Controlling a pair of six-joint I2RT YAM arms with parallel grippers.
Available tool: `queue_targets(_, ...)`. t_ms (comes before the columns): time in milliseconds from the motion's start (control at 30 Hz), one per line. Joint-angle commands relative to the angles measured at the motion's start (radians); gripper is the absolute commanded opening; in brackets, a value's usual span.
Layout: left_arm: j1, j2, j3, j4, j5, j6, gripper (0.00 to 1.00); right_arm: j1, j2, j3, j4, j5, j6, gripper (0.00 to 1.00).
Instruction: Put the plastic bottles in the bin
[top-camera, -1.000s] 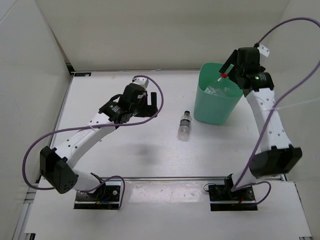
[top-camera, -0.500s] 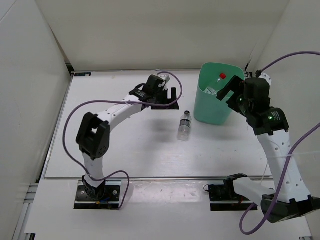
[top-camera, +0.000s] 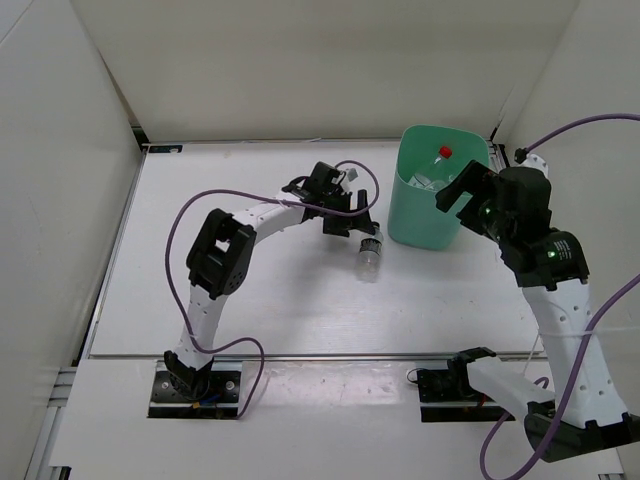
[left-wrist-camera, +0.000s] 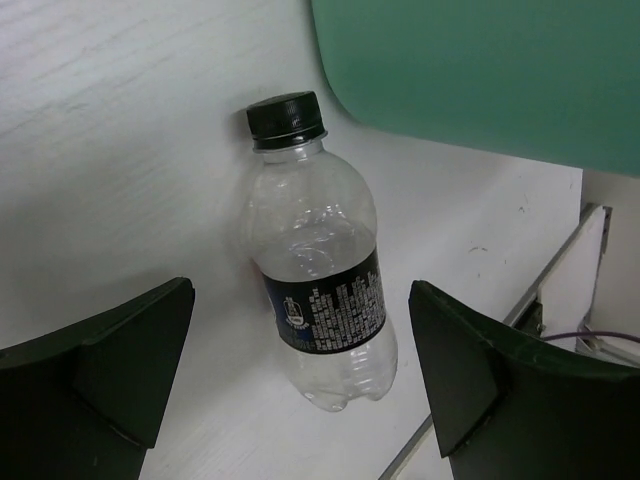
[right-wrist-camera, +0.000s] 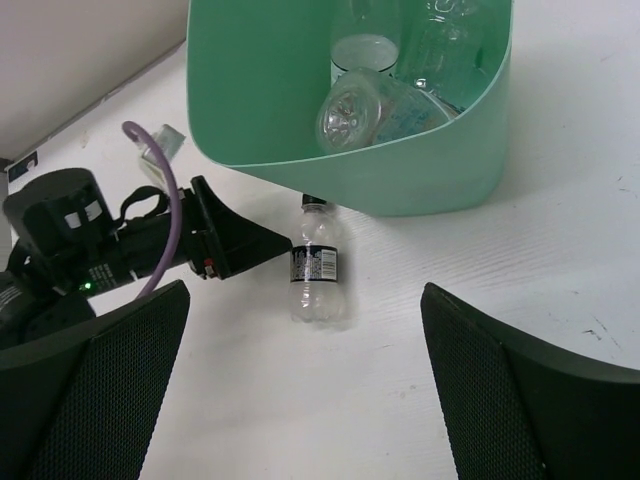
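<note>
One plastic bottle (top-camera: 369, 252) with a black cap and dark label lies on the table just left of the mint-green bin (top-camera: 425, 225). My left gripper (top-camera: 348, 212) is open right beside it. In the left wrist view the bottle (left-wrist-camera: 320, 290) lies ahead between the spread fingers, its cap toward the bin (left-wrist-camera: 480, 70). A red-capped bottle (top-camera: 445, 152) sits inside the bin. My right gripper (top-camera: 460, 190) hangs open and empty over the bin's near right rim. Its wrist view looks into the bin (right-wrist-camera: 400, 170) at clear bottles (right-wrist-camera: 360, 110) and at the lying bottle (right-wrist-camera: 318, 270).
White walls enclose the table on the left, back and right. The bin stands at the back right. A purple cable (top-camera: 190, 215) loops off the left arm, and another (top-camera: 590, 125) off the right arm.
The right gripper has drawn back toward me. The left arm has stretched to the right, up to the black-capped bottle.
</note>
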Motion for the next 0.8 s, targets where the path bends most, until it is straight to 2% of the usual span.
queue_targets(0,-0.011,0.026,0.022,0.061,0.108,-0.027,1.0,0.002,-0.028,0.038,-0.003,-0.018,-0.033,1.0)
queue_targets(100,-0.02,0.061,0.031,0.104,0.166,-0.065,1.0,0.002,-0.028,0.038,-0.023,-0.027,-0.042,1.0)
queue_targets(267,-0.038,0.094,-0.015,0.124,0.184,-0.098,1.0,-0.007,-0.028,0.038,-0.034,-0.018,-0.071,1.0)
queue_targets(333,-0.038,0.094,-0.04,0.124,0.184,-0.111,0.96,-0.007,-0.028,0.038,-0.034,-0.018,-0.08,1.0)
queue_targets(433,-0.038,0.065,-0.052,0.135,0.172,-0.112,0.74,-0.029,-0.028,0.038,-0.034,-0.018,-0.09,1.0)
queue_targets(467,-0.038,0.048,-0.066,0.135,0.161,-0.121,0.65,-0.029,-0.028,0.038,-0.034,-0.018,-0.09,1.0)
queue_targets(500,-0.025,-0.001,-0.085,0.135,0.137,-0.121,0.5,-0.039,-0.028,0.038,-0.034,-0.018,-0.09,1.0)
queue_targets(767,0.069,-0.302,-0.172,0.106,0.022,-0.131,0.53,-0.058,-0.019,-0.006,-0.025,-0.007,-0.068,1.0)
